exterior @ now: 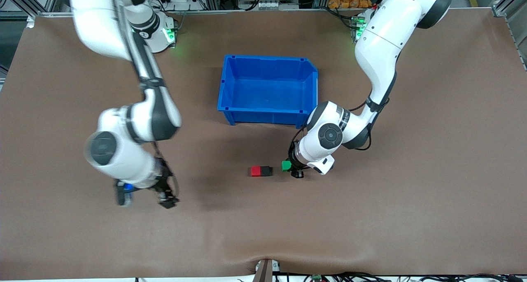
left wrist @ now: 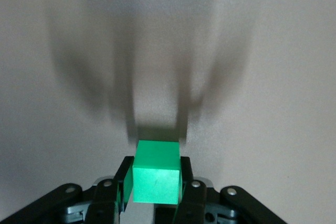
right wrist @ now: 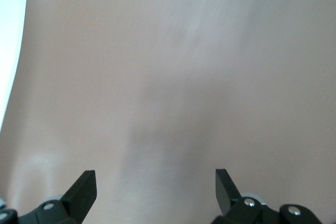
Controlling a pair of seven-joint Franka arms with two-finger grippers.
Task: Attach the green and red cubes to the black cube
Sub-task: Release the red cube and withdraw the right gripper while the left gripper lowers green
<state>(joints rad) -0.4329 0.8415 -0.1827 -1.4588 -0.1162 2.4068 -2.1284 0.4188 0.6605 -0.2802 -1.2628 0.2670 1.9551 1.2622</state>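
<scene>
Left gripper (exterior: 293,168) is clamping the green cube (exterior: 286,165), holding it just beside the black cube (exterior: 266,171). Red cube (exterior: 256,171) is touching the black one, mid-table, nearer the front camera's edge than the blue bin (exterior: 267,117). Right gripper (exterior: 144,196) is hanging spread and empty over the right arm's end.

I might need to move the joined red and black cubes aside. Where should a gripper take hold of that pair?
Come from above and close on the two long side faces of the red cube and black cube pair, across the seam. They lie flat, touching, so this probably carries both together.
</scene>
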